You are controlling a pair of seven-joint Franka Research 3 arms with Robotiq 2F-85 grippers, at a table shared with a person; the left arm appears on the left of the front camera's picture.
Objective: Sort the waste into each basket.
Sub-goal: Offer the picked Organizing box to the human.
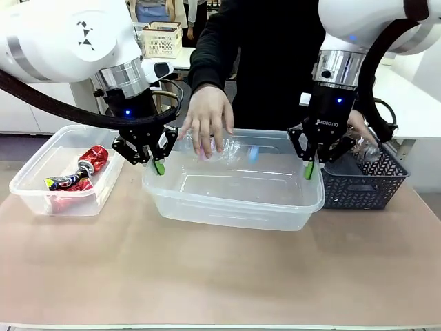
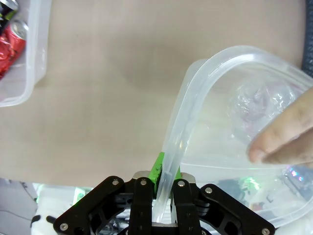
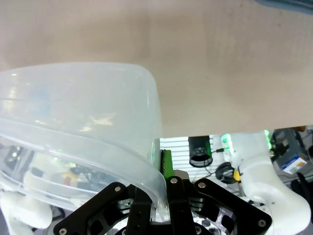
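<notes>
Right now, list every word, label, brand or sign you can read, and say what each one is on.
"ROBOTIQ": white letters on the black body of the right gripper, front view.
Black angular logo, no letters: on the white shell of the left arm.
Print on the crushed cans: too crumpled and blurred to read.
Blue label on a box in the background, right wrist view: too small to read.

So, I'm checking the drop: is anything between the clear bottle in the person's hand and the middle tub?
Nothing visible. The hand holds the bottle at the tub's open far side. The left gripper and right gripper are shut on the tub's side rims, clear of the bottle.
</notes>
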